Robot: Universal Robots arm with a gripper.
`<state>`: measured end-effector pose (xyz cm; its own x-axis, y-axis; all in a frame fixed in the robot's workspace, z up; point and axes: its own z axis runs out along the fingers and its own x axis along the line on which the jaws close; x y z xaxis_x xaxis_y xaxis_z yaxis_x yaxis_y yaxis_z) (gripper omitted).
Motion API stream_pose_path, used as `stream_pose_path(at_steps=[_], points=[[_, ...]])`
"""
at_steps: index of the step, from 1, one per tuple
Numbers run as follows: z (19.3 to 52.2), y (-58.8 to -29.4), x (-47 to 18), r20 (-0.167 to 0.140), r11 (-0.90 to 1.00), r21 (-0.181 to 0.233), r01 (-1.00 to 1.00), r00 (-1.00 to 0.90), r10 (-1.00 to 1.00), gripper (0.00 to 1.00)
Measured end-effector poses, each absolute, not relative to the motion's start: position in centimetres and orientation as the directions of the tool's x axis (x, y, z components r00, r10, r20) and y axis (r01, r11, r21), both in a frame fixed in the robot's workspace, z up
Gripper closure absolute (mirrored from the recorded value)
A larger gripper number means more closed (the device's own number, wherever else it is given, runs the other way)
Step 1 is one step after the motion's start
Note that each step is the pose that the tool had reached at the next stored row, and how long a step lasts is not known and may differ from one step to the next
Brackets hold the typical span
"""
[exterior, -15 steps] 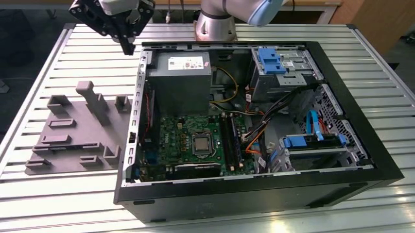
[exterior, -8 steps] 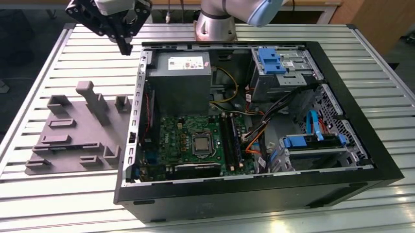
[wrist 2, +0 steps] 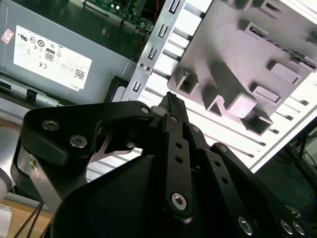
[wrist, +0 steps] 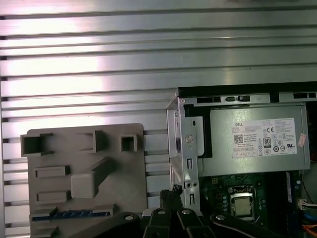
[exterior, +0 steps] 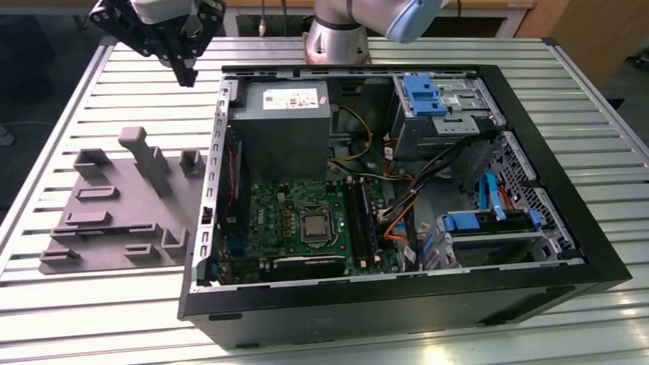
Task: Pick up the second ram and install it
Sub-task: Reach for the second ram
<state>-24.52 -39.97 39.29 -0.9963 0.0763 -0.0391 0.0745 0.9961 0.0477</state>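
Over the slatted table: the claw hangs high above the table, off the back corner of the computer case on the exterior view's left, well apart from everything below it.
Claw: its fingers are drawn together to a narrow point with nothing between them. In both wrist views the tips meet and are bare.
Grey plate: it sits on the table just beside the case, on the exterior view's left. Its grooves and posts look made to keep parts at fixed spots and angles so the claw can find them.
Memory stick: a dark blue-green strip in the first wrist view, standing on its long edge in a long groove of the grey plate with nothing touching it.
Case: it lies on its side with the panel off, so the green board faces up and can be reached from above.
Slots: long and black, they run beside the processor. I cannot tell whether one already holds a stick.
Progress: by my reading the pick has not begun, since the claw is empty and well apart from the memory stick.
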Motion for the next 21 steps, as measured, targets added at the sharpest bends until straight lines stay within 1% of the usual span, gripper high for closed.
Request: stream_pose_path(at_steps=[21], points=[[39.3, -40.0, -27.8, -0.039, 0.996, 0.048, 0.074, -0.996, 0.076, 0.89]])
